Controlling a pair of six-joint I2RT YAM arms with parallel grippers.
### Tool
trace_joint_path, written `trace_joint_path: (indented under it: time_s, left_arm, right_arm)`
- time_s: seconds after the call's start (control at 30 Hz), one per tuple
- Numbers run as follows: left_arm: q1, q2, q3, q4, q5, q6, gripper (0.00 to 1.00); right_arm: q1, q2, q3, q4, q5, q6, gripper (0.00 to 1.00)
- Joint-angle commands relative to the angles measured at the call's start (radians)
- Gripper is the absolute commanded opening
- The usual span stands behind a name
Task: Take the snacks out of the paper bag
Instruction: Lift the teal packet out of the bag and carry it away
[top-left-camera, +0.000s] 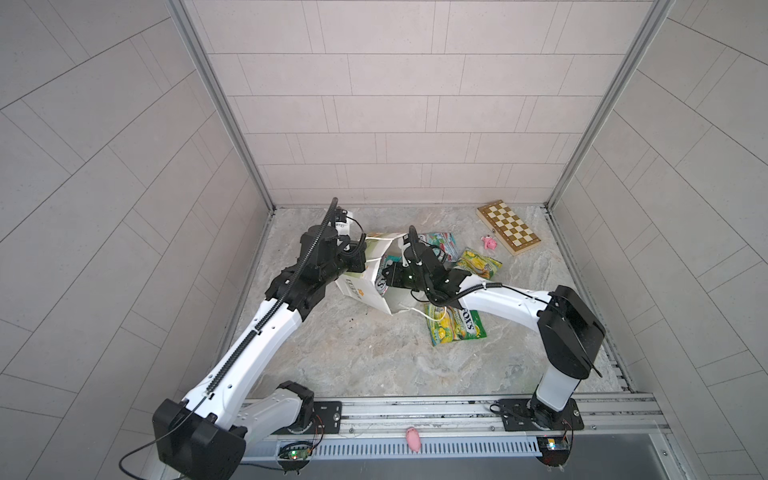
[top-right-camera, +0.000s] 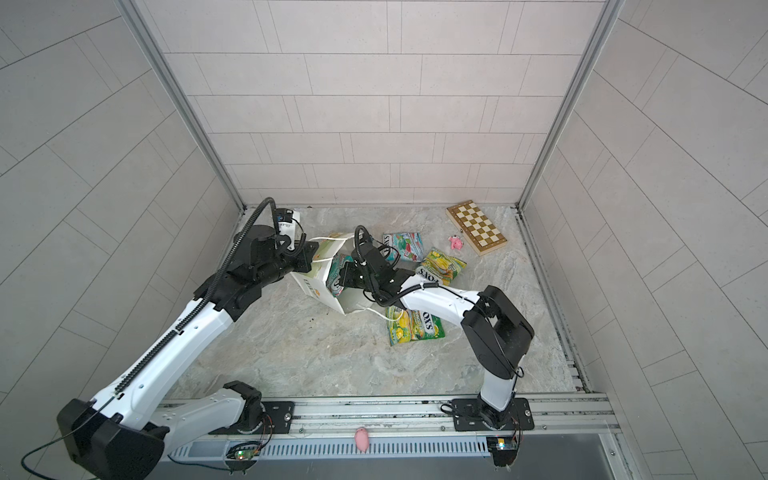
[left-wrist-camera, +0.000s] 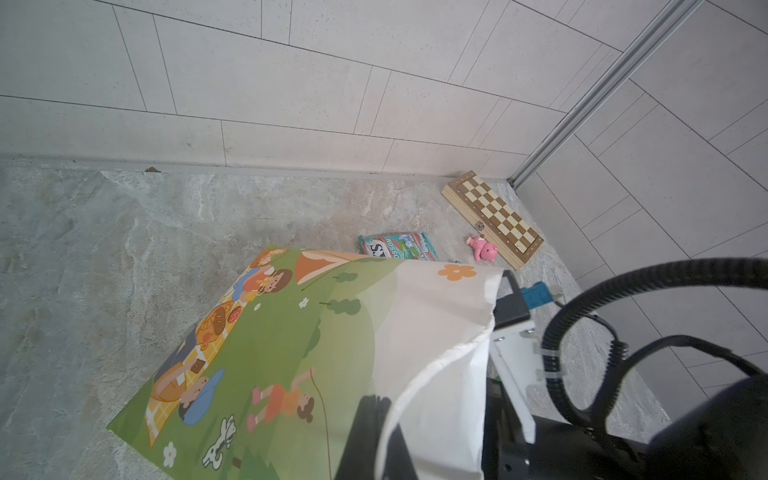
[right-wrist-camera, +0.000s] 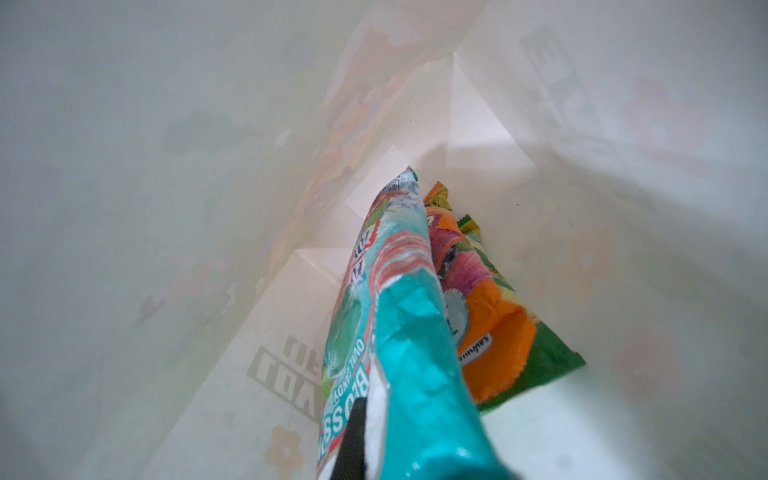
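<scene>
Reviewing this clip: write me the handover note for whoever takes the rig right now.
Left gripper: shut on the paper bag rim, holding it tipped.
Right gripper: inside the bag, shut on a teal packet.
Done, out on the table: teal-and-red packet, far yellow-green packet, near yellow-green packet.
In the bag: the gripped one, an orange-pink packet, a green-edged packet under it.
Left: draw out the teal packet, then the other two.

Overhead stereo pair, two wrist close-ups
</scene>
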Motion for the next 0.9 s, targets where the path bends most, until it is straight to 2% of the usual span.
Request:
trace_joint_path:
  time_s: [0.0, 0.57, 0.87]
  left_arm:
    - [0.008, 0.002, 0.015, -0.012, -0.016, -0.009, 0.00]
    - [0.011, 0.008, 0.016, -0.012, -0.007, -0.017, 0.00]
    - [0.011, 0.008, 0.018, -0.014, -0.004, -0.018, 0.00]
  right_arm:
    - [-0.014, -0.088, -0.007, -0.047, -0.015, -0.079, 0.00]
    - [-0.044, -0.391, -0.040, -0.281, -0.177, -0.316, 0.00]
    - [-0.074, -0.583, -0.036, -0.405, -0.153, -0.391, 0.00]
